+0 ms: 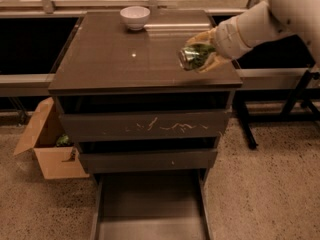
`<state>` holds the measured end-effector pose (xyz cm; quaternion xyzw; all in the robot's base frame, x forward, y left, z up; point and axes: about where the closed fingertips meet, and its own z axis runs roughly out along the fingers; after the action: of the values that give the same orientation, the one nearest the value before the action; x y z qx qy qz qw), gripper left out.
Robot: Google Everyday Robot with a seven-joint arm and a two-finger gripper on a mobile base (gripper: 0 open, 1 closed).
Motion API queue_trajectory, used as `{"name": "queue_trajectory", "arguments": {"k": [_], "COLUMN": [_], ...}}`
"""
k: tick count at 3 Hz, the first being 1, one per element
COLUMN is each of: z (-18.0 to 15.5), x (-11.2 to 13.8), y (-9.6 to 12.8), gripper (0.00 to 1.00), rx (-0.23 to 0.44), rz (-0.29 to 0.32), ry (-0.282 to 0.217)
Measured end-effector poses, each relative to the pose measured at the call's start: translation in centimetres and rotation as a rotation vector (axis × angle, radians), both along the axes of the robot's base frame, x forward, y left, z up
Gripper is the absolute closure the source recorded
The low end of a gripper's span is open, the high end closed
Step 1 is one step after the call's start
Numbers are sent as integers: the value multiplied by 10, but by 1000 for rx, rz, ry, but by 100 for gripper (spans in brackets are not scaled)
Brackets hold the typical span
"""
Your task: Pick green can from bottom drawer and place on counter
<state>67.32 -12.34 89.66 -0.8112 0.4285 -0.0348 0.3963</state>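
Where the white-sleeved arm [260, 21] reaches in from the right, its pale yellowish fingers [211, 64] are closed around a shiny green metal drink can [194, 56], one finger above it and one below. The can lies tilted on its side between them, silver end facing left, over the front right part of the glossy grey-brown tabletop [120, 59]; it is held clear of that surface. A round white bowl [135, 17] stands left of the fingers and farther back. Well below the fingers and to their left, the dark grey-brown bottom drawer [150, 204] stands pulled out.
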Motion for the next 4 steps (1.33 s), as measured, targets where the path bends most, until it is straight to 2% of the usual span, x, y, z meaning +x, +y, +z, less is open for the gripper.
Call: {"name": "queue_trajectory", "arguments": {"k": [3,4], "z": [-11,-19], "x": [88,101], "y": [32,39], "gripper": [100,100], "rx": [86,101], "rz": [-51,-61], "ry": [97,130]}}
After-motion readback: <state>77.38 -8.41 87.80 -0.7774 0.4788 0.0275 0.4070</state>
